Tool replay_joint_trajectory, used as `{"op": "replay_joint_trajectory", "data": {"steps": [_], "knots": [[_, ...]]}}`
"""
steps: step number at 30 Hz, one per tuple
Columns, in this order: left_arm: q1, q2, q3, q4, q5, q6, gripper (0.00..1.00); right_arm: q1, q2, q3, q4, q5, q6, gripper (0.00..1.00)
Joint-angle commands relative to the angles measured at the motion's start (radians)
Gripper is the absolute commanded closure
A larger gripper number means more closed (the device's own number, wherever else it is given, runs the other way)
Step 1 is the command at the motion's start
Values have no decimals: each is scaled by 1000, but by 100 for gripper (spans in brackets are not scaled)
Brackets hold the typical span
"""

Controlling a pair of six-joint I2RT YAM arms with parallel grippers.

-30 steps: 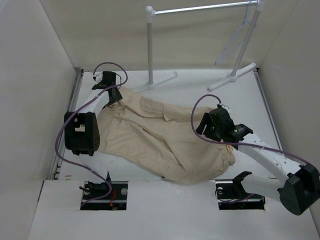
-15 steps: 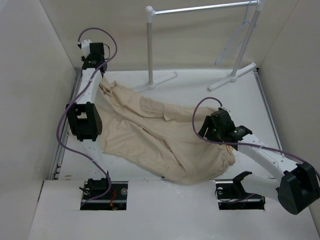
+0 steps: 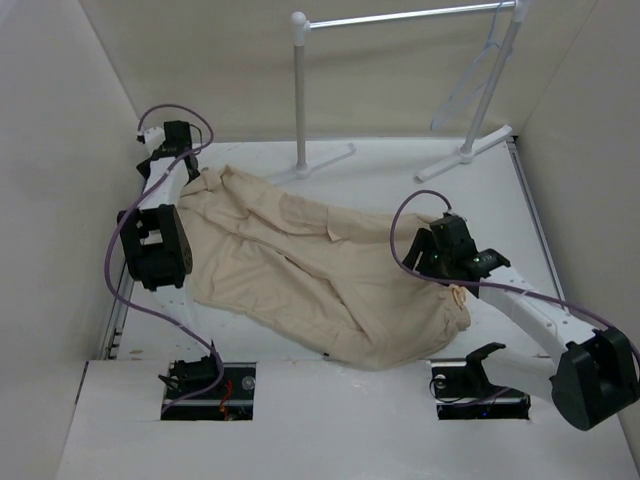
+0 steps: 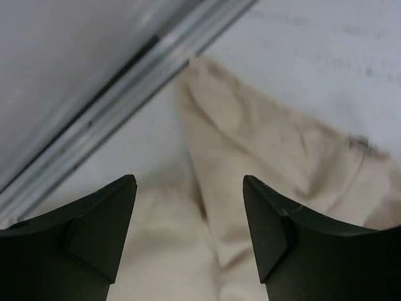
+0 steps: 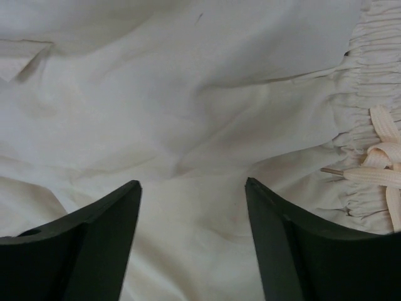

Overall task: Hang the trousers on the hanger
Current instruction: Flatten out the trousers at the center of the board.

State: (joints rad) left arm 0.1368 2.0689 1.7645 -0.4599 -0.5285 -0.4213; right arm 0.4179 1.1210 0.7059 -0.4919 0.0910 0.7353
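Observation:
The beige trousers (image 3: 320, 265) lie spread and wrinkled across the table, leg ends at the far left, elastic waistband with drawstring (image 5: 382, 157) at the near right. My left gripper (image 3: 185, 168) is open just above the leg end (image 4: 263, 138), cloth lying loose below the jaws (image 4: 189, 188). My right gripper (image 3: 430, 262) is open and hovers over the cloth beside the waistband (image 5: 193, 188), holding nothing. The thin pale hanger (image 3: 470, 80) hangs from the rack rail at the far right.
A white rack with two posts (image 3: 299, 90) and a top rail (image 3: 400, 17) stands at the back, its feet on the table. Enclosure walls close in on the left, right and back. A metal edge rail (image 4: 106, 106) runs along the table's left side.
The left gripper moved up and left, then came down a little and now stands open with the cloth lying loose below it. The right gripper shifted slightly right.

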Motion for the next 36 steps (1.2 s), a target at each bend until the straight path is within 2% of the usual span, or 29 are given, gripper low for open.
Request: {"op": "replay_joint_trajectory", "data": {"steps": [1,5,7,9,12,15,18,21,24,28,33,36], "knots": [[-91,-204,-124,124,-1,-56,32,-6,-27,30,42,-33,-25,29],[-128,-110,-84,138,87,33,27,0,-26,32,47,-42,-33,70],[-144,-35,-30,129,116,85,26,2,-24,33,41,-42,-33,74],[-159,32,27,121,128,133,26,8,-24,35,38,-43,-30,71],[-165,109,107,112,104,165,28,26,-23,40,35,-43,-20,58],[-159,174,193,93,93,170,35,38,-10,40,35,-43,-10,53],[-154,239,282,49,93,171,44,41,2,35,35,-40,3,52],[-157,298,345,33,98,182,57,41,16,43,35,-37,6,52],[-148,306,359,39,46,165,79,41,34,59,30,-31,6,51],[-116,255,336,67,-72,128,88,25,57,73,30,-24,4,45],[-41,247,404,78,-211,122,94,-24,86,105,30,1,-8,40],[-22,304,530,69,-232,121,86,-40,105,125,26,3,-14,39]]}}
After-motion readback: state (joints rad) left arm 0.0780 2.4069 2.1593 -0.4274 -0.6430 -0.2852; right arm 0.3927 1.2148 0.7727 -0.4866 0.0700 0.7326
